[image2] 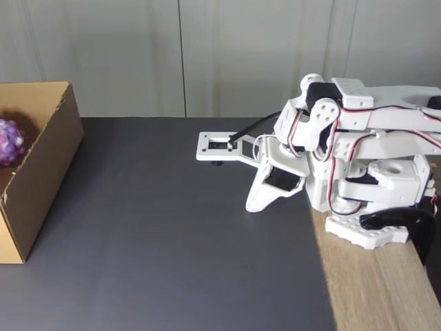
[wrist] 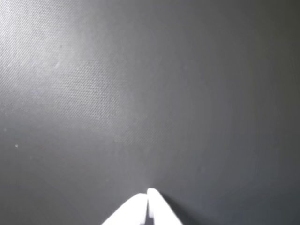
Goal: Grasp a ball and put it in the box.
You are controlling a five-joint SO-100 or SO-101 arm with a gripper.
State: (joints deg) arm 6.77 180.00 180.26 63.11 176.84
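Note:
The bumpy pink, purple and white ball (image2: 8,142) lies inside the brown cardboard box (image2: 45,160) at the left edge of the fixed view, partly cut off by the frame. My white gripper (image2: 253,206) is folded in close to the arm's base, far to the right of the box, its tips pointing almost level over the mat. In the wrist view the gripper (wrist: 148,193) shows at the bottom edge with both fingertips pressed together and nothing between them, above bare dark mat.
A dark grey mat (image2: 172,234) covers the table between the box and the arm. The arm's base (image2: 375,207) stands on a wooden tabletop (image2: 372,289) at the right. Pale wall panels run along the back.

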